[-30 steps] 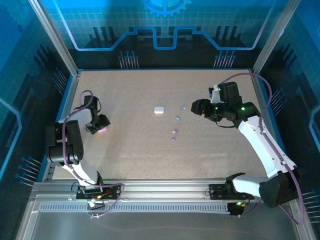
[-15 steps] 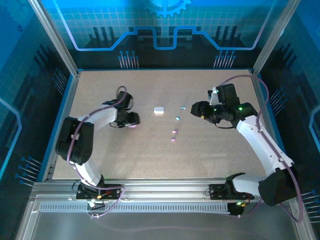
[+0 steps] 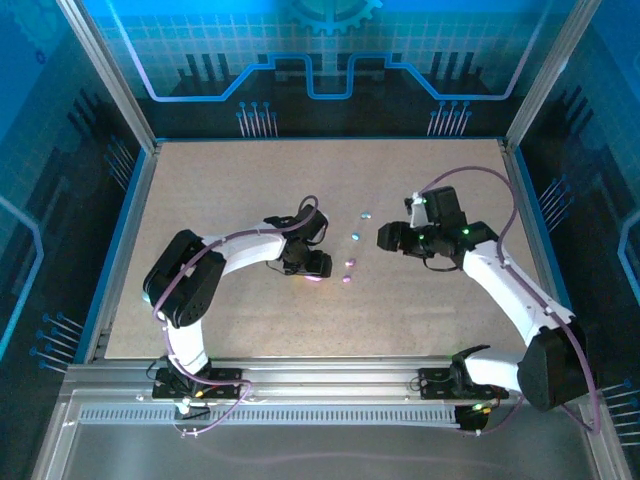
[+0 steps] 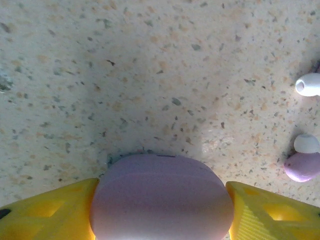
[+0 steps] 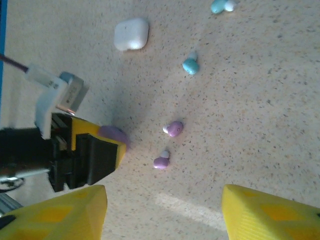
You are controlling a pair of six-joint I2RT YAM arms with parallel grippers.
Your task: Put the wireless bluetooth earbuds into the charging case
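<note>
My left gripper [image 3: 311, 266] is shut on a rounded purple charging case [image 4: 162, 192], its yellow fingers [image 4: 47, 210] pressing both sides, low over the table. Two purple earbuds [image 3: 349, 263] [image 3: 347, 279] lie just to its right; in the left wrist view one purple earbud [image 4: 304, 166] sits at the right edge, with the white tip [image 4: 309, 84] of the other above it. Two teal earbuds [image 3: 366, 214] [image 3: 355, 237] lie farther back. My right gripper [image 3: 386, 237] hovers open right of the earbuds, looking down on the purple earbuds [image 5: 174, 128] [image 5: 161, 161].
A white case [image 5: 131, 34] lies beyond the left gripper, hidden under the left wrist in the top view. The teal earbuds [image 5: 191, 65] [image 5: 220, 6] lie near it. Bare speckled tabletop [image 3: 220, 190] spreads to the left and front, bounded by blue walls [image 3: 130, 215].
The left arm has swept right from the table's left side to the middle, carrying the purple case up to the purple earbuds and covering the white case. The right gripper came down a little.
</note>
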